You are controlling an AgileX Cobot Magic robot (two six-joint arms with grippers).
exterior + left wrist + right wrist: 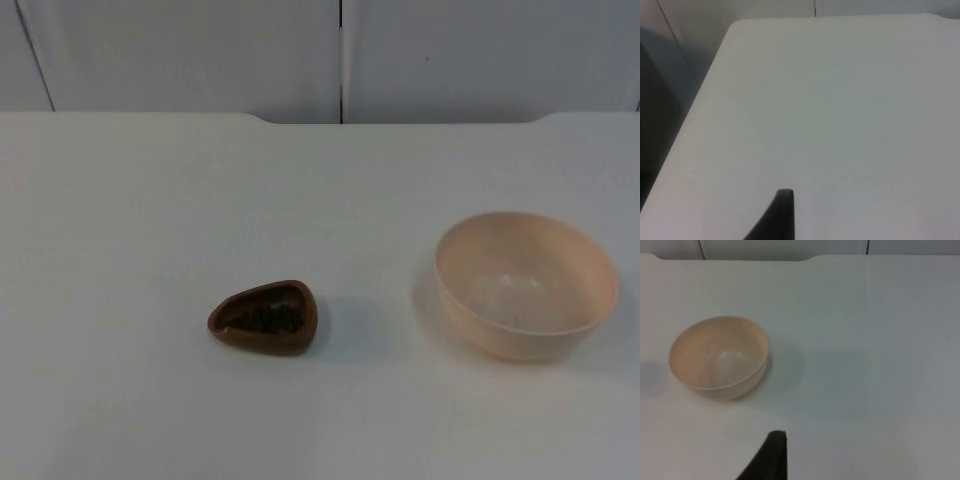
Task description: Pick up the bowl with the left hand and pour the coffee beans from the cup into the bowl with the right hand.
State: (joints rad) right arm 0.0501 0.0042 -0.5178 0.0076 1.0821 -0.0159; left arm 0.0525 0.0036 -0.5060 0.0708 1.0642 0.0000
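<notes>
A small brown teardrop-shaped cup [266,317] stands upright on the white table, left of centre, with dark coffee beans [270,318] inside. A beige bowl [526,283] sits upright to its right, about a hand's width away, with a few dark specks on its inner wall. The bowl [719,356] also lies ahead of my right gripper [772,457], which hovers well short of it and touches nothing. My left gripper [782,220] hangs over bare table top near the table's left edge, far from both objects.
The grey partition wall [340,55] closes off the back of the table [150,200]. The table's left edge [695,107] drops off into a dark gap beside the left gripper. Open surface surrounds the cup and the bowl.
</notes>
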